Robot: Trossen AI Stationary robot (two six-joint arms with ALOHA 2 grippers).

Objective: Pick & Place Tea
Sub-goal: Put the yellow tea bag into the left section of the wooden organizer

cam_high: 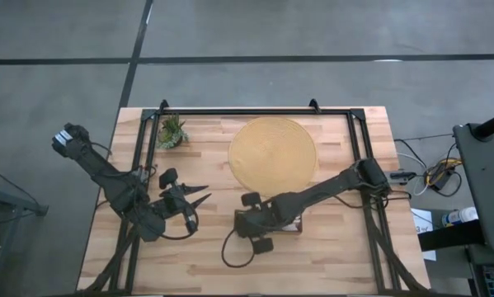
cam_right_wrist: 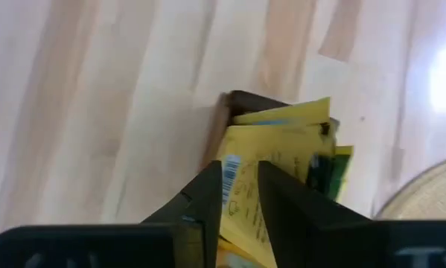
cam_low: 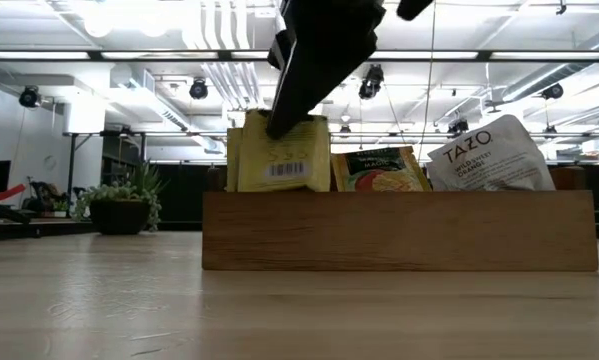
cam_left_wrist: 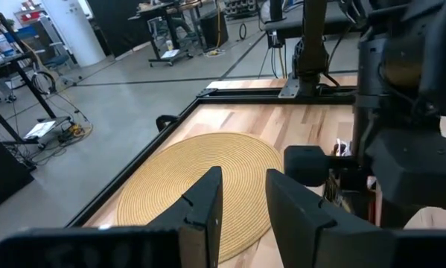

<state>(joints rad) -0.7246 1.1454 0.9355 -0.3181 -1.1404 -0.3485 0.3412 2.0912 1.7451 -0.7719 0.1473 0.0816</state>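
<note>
Nearest in the low view, the wooden tray (cam_low: 399,231) is seen standing on the table (cam_low: 279,310), with tea sachets upright in it: a yellow sachet (cam_low: 284,155) at one end, a mango-printed sachet (cam_low: 384,170) beside it, and a white Tazo sachet (cam_low: 491,155) at the other end. The right gripper (cam_low: 287,122) is lowered onto the yellow sachet's top edge, its fingers (cam_right_wrist: 208,195) closing on either side of the paper. Beside the tray, the left gripper (cam_high: 199,196) is held above the table, its fingers parted with nothing between them. Beyond the tray, the round woven mat (cam_high: 273,153) and a small potted plant (cam_high: 171,131) are seen.
</note>
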